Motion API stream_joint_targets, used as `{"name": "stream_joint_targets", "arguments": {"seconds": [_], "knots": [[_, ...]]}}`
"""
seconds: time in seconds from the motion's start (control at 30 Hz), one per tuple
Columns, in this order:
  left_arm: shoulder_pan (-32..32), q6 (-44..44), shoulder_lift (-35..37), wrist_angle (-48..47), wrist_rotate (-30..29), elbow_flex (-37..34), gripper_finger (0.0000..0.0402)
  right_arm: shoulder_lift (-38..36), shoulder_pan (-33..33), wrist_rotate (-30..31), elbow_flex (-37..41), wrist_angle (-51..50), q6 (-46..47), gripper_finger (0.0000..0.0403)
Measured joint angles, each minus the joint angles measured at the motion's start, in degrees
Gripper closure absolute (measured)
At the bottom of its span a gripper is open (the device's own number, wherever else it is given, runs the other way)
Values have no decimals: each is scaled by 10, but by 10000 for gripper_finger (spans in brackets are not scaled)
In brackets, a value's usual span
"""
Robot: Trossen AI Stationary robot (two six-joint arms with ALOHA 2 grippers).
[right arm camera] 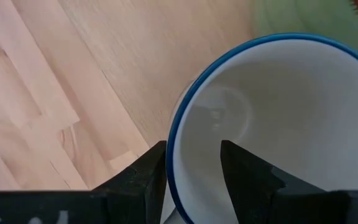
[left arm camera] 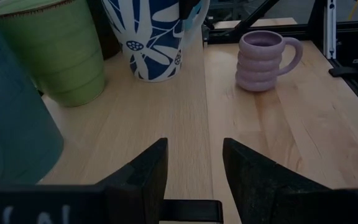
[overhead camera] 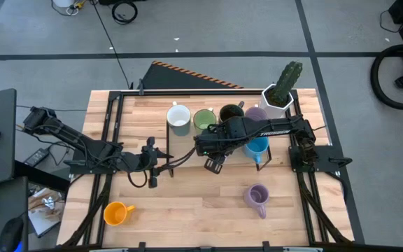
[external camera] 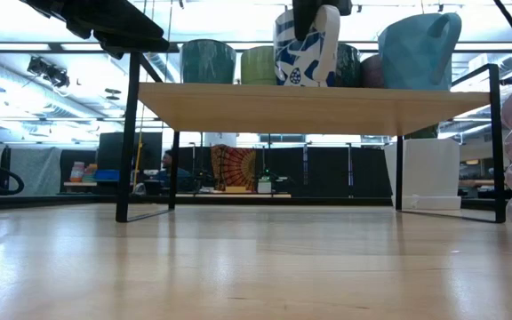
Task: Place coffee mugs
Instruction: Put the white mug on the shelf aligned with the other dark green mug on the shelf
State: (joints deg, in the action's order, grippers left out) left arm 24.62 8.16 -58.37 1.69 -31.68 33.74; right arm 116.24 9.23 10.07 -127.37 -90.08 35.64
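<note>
A white mug with a blue flower pattern (left arm camera: 154,37) stands upright on the raised wooden shelf (external camera: 309,107), with my right gripper (right arm camera: 192,149) part open astride its rim from above. In the high view the right arm hides this mug. A teal mug (external camera: 207,60), a green mug (left arm camera: 55,50), a dark mug (overhead camera: 231,112), a lavender mug (overhead camera: 256,114) and a blue mug (overhead camera: 257,147) stand on their bases on the same shelf. My left gripper (left arm camera: 194,165) hovers open at the shelf's left part, nothing between its fingers. My right gripper is open around the flowered mug's blue-edged rim (right arm camera: 170,149), one finger inside the mug and one outside against the wall. The fingers come from above, pointing steeply down. The mug stays upright with its base (left arm camera: 151,74) down on the shelf board.
On the table below the shelf stand a ribbed lavender mug (left arm camera: 263,59) at the near right and an orange mug (overhead camera: 117,213) at the near left. A white pot with a green cactus (overhead camera: 280,91) sits at the shelf's far right corner. Black shelf legs (external camera: 130,133) stand at the sides.
</note>
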Motion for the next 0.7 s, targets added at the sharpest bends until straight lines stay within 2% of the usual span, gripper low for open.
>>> {"name": "stream_joint_targets", "arguments": {"seconds": [0.27, 0.7], "knots": [[0, 0, 0, 0, 0, 0, 242, -1, 0, -13, 0, 0, 23, 248], [0, 1, 0, -3, 20, 0, 242, -9, 0, -8, 0, 0, 4, 248]]}}
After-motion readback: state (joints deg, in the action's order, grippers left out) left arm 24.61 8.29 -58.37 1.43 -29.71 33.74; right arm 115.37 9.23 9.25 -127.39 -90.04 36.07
